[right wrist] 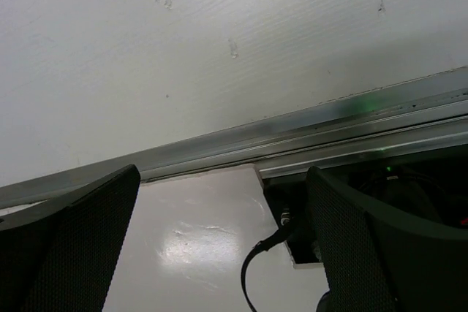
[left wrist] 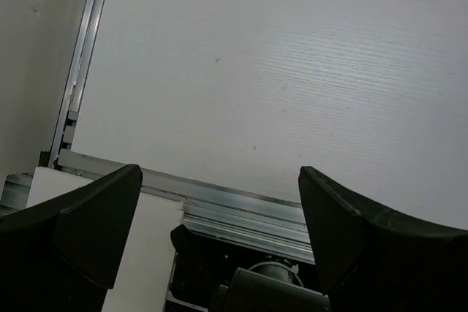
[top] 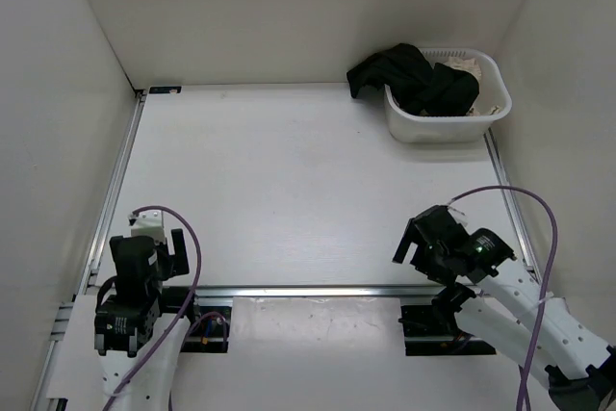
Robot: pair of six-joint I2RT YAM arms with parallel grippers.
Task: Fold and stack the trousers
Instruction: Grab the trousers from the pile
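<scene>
The black trousers (top: 416, 77) lie bunched in the white basket (top: 445, 125) at the far right of the table, one part hanging over the basket's left rim onto the table. My left gripper (top: 166, 249) is open and empty at the near left edge; in the left wrist view (left wrist: 219, 217) its jaws stand wide apart over the table rail. My right gripper (top: 416, 243) is open and empty at the near right; in the right wrist view (right wrist: 219, 231) its jaws are wide apart above the front edge. Both are far from the trousers.
A beige cloth (top: 469, 64) shows at the basket's back right under the black fabric. White walls close in the table on the left, back and right. A metal rail (top: 308, 290) runs along the near edge, with purple cables by both arm bases.
</scene>
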